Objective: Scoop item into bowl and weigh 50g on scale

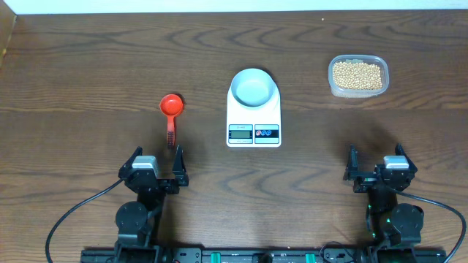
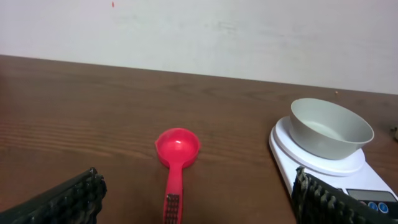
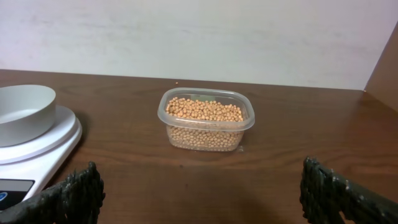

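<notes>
Observed: left gripper (image 1: pixel 157 155) and right gripper (image 1: pixel 376 156), both at the table's (image 1: pixel 88 66) near edge, stand wide open and empty. Soybeans (image 1: pixel 357 74) fill the tub (image 1: pixel 333 87) toward the far right corner. The bowl (image 1: pixel 254 86) sits empty on the scale (image 1: pixel 253 121), centre. Recommend the left jaws straddle the red scoop (image 1: pixel 171 109) handle squarely.

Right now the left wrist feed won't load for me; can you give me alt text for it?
A red scoop lies on the brown table straight ahead, with its handle toward the camera. The open left fingers show at the lower corners. To the right, an empty bowl sits on the white scale.
</notes>
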`<state>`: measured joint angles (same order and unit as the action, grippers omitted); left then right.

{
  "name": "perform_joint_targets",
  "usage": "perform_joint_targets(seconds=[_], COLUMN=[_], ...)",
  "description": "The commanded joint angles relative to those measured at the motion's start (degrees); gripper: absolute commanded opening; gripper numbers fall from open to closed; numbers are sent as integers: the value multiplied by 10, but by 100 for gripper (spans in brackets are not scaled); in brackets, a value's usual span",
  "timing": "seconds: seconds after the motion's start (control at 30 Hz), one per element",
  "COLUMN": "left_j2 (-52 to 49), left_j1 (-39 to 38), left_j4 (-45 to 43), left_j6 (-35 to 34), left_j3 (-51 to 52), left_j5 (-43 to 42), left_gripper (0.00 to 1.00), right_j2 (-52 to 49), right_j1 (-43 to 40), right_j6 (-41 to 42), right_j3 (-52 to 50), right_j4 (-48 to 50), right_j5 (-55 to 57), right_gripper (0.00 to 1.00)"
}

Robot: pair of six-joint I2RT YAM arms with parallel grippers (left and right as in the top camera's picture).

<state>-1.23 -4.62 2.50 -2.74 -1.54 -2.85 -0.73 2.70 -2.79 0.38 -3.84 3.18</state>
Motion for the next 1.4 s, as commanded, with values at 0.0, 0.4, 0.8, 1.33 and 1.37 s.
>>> perform_joint_targets(seconds=[0.0, 0.4, 0.8, 1.33, 1.37], left_j2=[-2, -103, -289, -530, -544], left_j1=[-2, -2, -2, 5, 9], left_j4=[18, 17, 18, 128, 140], left_j6=[6, -7, -7, -4, -4], left_j3=[-8, -94, -249, -469, -485], left_j5=[9, 10, 9, 9, 9], left_gripper=[98, 98, 98, 98, 98], right_j2=[1, 1, 1, 1, 1], right_j1=[-5, -5, -5, -5, -5], right_j6=[-7, -7, -7, -7, -7], right_j3=[-1, -1, -1, -1, -1], right_j4=[-2, -2, -2, -2, -2], right_j5=[-1, -1, -1, -1, -1], right_gripper=[99, 99, 99, 99, 99])
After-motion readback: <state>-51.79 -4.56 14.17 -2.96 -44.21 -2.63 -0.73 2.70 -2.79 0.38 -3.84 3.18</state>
